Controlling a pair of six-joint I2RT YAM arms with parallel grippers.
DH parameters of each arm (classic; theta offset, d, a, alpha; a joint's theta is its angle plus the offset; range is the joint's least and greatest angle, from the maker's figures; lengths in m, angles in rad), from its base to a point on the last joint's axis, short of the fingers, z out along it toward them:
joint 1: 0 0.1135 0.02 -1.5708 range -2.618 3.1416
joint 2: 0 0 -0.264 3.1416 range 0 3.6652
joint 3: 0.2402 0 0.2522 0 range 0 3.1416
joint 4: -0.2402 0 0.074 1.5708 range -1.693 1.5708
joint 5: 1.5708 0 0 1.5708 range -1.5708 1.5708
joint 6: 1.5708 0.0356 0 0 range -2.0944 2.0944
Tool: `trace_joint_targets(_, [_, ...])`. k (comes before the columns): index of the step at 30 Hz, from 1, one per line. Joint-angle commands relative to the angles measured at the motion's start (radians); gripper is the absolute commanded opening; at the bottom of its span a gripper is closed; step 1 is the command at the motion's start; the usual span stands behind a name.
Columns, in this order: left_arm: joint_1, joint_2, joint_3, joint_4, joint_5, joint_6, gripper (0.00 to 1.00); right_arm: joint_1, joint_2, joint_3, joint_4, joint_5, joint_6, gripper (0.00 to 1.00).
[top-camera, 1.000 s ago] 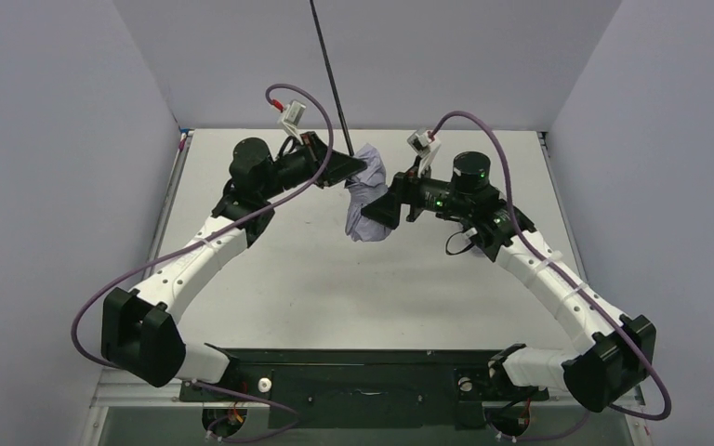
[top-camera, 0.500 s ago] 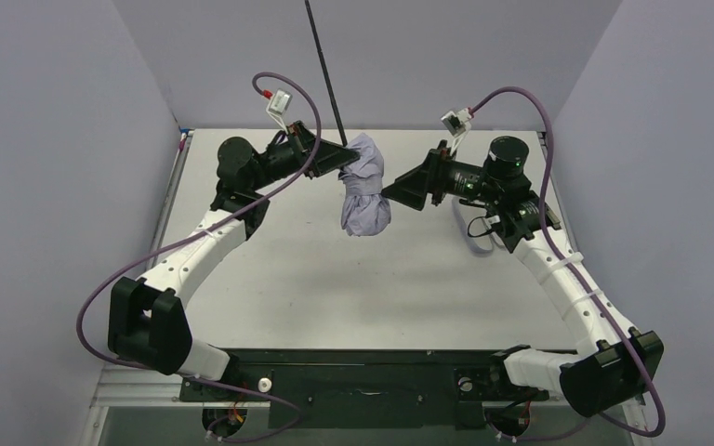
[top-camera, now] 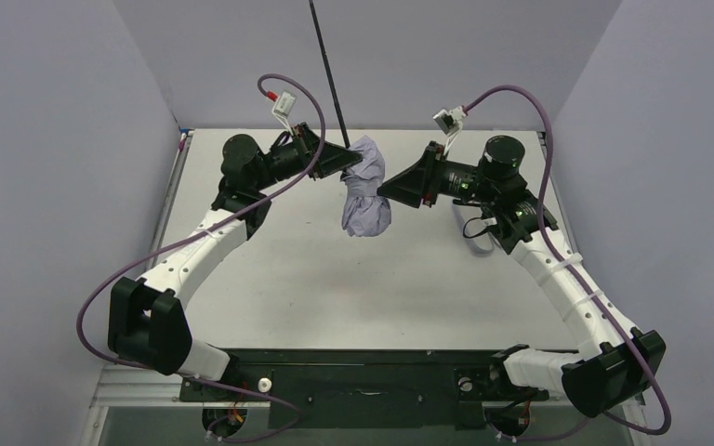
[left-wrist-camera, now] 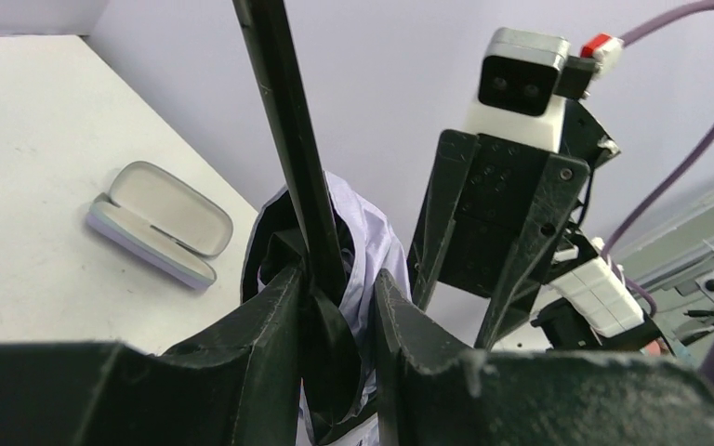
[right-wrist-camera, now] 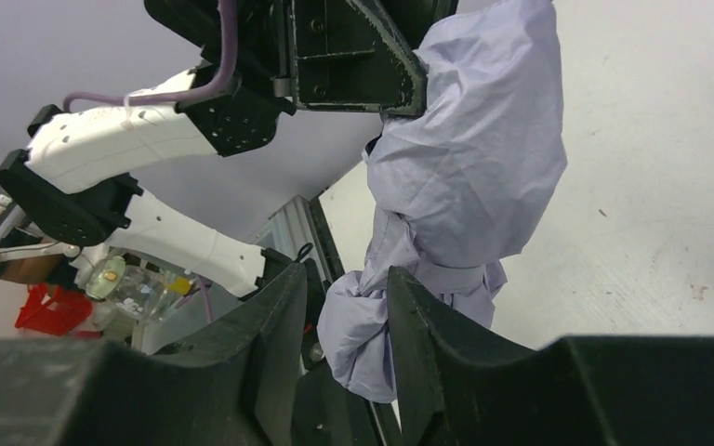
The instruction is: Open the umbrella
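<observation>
The umbrella (top-camera: 364, 190) hangs folded above the table as a pale lavender bundle, and its thin black shaft (top-camera: 327, 65) rises out of the top of the top external view. My left gripper (top-camera: 346, 160) is shut on the shaft (left-wrist-camera: 284, 139) and the black inner fabric where the shaft meets the bundle. From the right, my right gripper (top-camera: 389, 190) has its jaws drawn in around a lower fold of the fabric (right-wrist-camera: 363, 325). That fold presses on one finger (right-wrist-camera: 423, 321), with a thin gap at the other.
An open lavender clamshell case (left-wrist-camera: 160, 223) lies on the white table (top-camera: 279, 269) beyond the umbrella, near the right arm. Grey walls enclose the table on three sides. The two wrists sit close together over the far middle.
My right gripper has moved up at the bundle and narrowed from wide open onto the fabric. The left gripper and the umbrella shifted slightly up and back, grip unchanged.
</observation>
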Motion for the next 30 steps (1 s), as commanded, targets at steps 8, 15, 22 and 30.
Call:
trace_joint_targets(8, [-0.020,-0.059,0.063,-0.064,-0.105,0.102,0.00,0.012,-0.007,0.071,-0.234,0.185,-0.202,0.36])
trace_joint_targets(15, [-0.052,-0.070,0.079,-0.135,-0.161,0.185,0.00,0.025,0.002,0.067,-0.238,0.208,-0.207,0.41])
trace_joint_targets(22, [-0.081,-0.071,0.088,-0.166,-0.217,0.213,0.00,0.055,0.029,0.086,-0.229,0.206,-0.218,0.40])
trace_joint_targets(30, [-0.099,-0.072,0.109,-0.194,-0.268,0.233,0.00,0.072,0.040,0.085,-0.275,0.252,-0.264,0.30])
